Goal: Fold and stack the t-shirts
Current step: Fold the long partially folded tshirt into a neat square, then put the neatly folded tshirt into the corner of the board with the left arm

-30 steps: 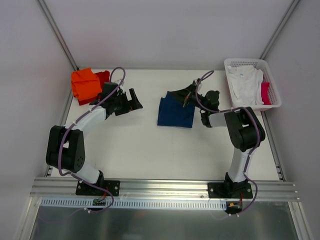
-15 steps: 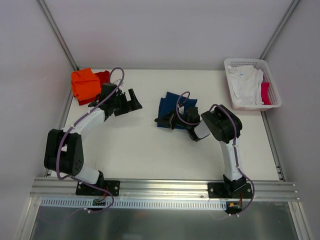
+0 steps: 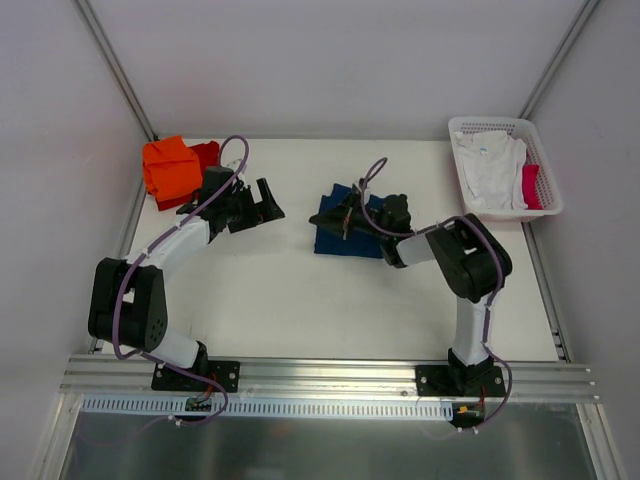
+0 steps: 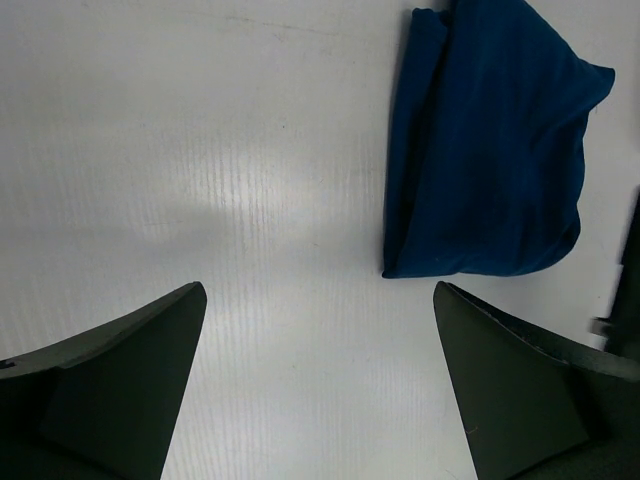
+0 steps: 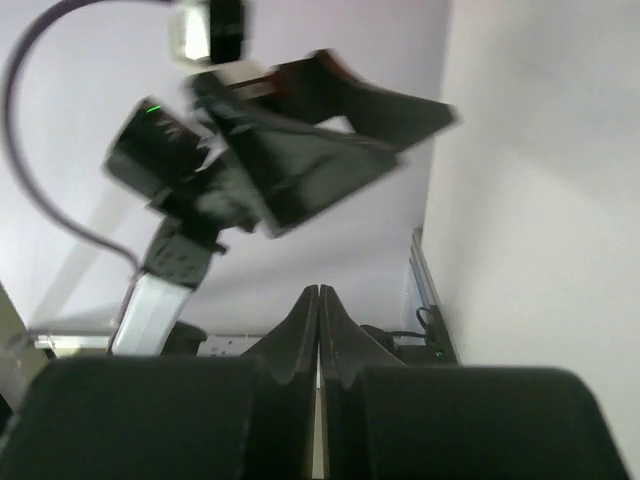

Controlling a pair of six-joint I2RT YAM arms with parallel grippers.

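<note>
Here, the navy blue t-shirt [image 3: 345, 242] lies folded into a soft, roughly square pad on the smooth white table [image 3: 280, 300]. In the top view it sits just toward 12 o'clock from the table's middle. Its cloth is matte, with rounded folded edges and one loose corner.

At the 10 o'clock corner an orange t-shirt [image 3: 165, 165] sits as a rumpled block. A red t-shirt [image 3: 208, 153] shows at its 3 o'clock side, touching it. At the 2 o'clock corner stands a white plastic lattice basket [image 3: 490, 121]. It holds a crumpled white t-shirt [image 3: 490, 165] with a pink-red cloth [image 3: 531, 186] along its 3 o'clock wall.

The right gripper [image 3: 325, 218] reaches toward 9 o'clock across the navy tee, and its black wrist hides a band of the cloth from above. The left gripper [image 3: 262, 200] hangs between the orange tee and the navy one, well apart from both. Its fingers are spread wide with nothing in them.

The left wrist view shows what the top view cannot. It gives the tee's layered fold at 1 o'clock and the faint ribbed sheen of the table, bare between the two dark wedge-shaped fingers [image 4: 110, 390]. The right wrist view looks away from the table. Its two fingers [image 5: 300, 330] are pressed flat together with no cloth between them. Beyond them the left arm [image 5: 250, 160] is a dark blur against the pale wall.
</note>
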